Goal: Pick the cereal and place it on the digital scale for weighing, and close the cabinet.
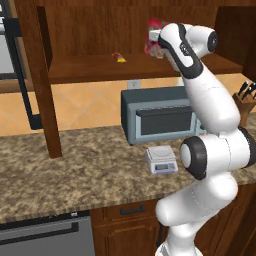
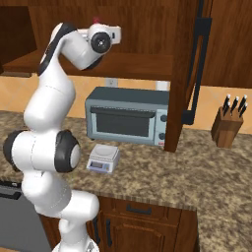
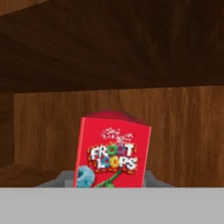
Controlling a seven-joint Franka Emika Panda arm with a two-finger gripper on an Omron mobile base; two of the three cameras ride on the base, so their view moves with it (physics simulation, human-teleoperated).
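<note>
The cereal (image 3: 113, 155) is a red box with a colourful printed front. It stands slightly tilted inside the open cabinet (image 1: 100, 70), against the wooden back wall. My gripper (image 3: 109, 183) reaches into the cabinet at shelf height and is shut on the box's middle. From the left base view, a bit of the red cereal (image 1: 151, 35) shows past my hand. The digital scale (image 1: 161, 160) (image 2: 103, 158) sits bare on the granite counter in front of the toaster oven, well below the gripper. The cabinet doors (image 1: 42, 85) (image 2: 183, 74) stand swung open.
A grey-blue toaster oven (image 1: 160, 115) (image 2: 128, 118) stands under the cabinet, behind the scale. A tiny red-yellow item (image 1: 119, 57) lies on the cabinet shelf. A knife block (image 2: 229, 123) is at the counter's right. Drawers (image 2: 140, 211) lie below the counter edge.
</note>
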